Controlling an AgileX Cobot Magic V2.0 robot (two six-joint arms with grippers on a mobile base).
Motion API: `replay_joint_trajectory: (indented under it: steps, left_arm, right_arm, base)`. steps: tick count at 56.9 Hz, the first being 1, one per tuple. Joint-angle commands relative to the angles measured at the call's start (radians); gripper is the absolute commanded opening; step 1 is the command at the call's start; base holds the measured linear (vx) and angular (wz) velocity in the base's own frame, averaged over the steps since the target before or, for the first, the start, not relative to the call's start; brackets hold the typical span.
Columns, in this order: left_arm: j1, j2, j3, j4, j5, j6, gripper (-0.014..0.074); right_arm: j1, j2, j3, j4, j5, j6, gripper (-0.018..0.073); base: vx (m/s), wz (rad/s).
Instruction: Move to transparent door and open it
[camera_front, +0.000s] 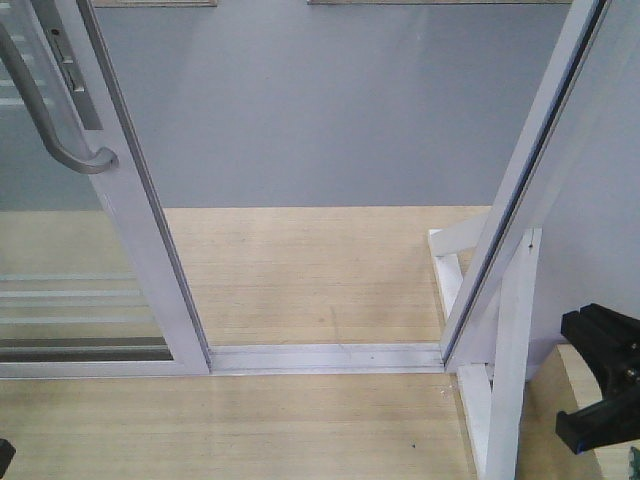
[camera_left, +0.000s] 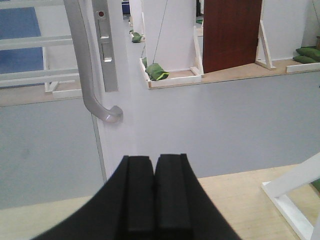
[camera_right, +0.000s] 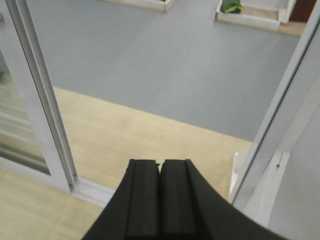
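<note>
The transparent door (camera_front: 135, 230) stands at the left, a white-framed glass panel with thin white bars low down. Its curved grey bar handle (camera_front: 45, 110) is at the top left, beside a metal lock plate. Right of its stile the doorway is open down to the floor track (camera_front: 325, 357). In the left wrist view the handle (camera_left: 85, 65) hangs on the stile (camera_left: 122, 60), above and left of my left gripper (camera_left: 154, 160), which is shut, empty and apart from it. My right gripper (camera_right: 160, 162) is shut and empty, facing the opening, with the door stile (camera_right: 35, 100) to its left.
The white jamb (camera_front: 530, 190) leans along the right side, with a white wooden brace (camera_front: 505, 370) at its foot. A black part of my right arm (camera_front: 600, 380) shows at the right edge. Grey floor lies beyond the track. Green sandbags (camera_left: 157, 71) and a brown panel (camera_left: 232, 32) stand far off.
</note>
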Motion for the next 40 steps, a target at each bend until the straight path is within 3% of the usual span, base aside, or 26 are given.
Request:
replay_joint_trajectory:
  steps: [1,6,11,26,40]
  left_arm:
    - [0.003,-0.014,0.016,-0.004,-0.081,0.001,-0.0003]
    - [0.003,-0.014,0.016,-0.004,-0.081,0.001,-0.0003]
    - [0.003,-0.014,0.016,-0.004,-0.081,0.001,-0.0003]
    - [0.003,-0.014,0.016,-0.004,-0.081,0.001,-0.0003]
    - [0.003,-0.014,0.016,-0.004,-0.082,0.001,-0.0003]
  right_arm:
    - [-0.048,-0.071,0.069,0.078,-0.228,-0.096,-0.0005]
    - [-0.109,-0.151,0.164,0.224,-0.311,-0.192,-0.0005]
    - [-0.159,-0.216,0.205,0.282,-0.305,-0.216,-0.0005]
    - [-0.282,-0.338,0.204,0.234,-0.254,-0.209,-0.0005]
    - [-0.302,-0.426,0.204,0.233,-0.170,-0.209,-0.0005]
  base:
    - [0.00,0.00]
    - [0.00,0.00]
    - [0.00,0.00]
    - [0.00,0.00]
    - [0.00,0.00]
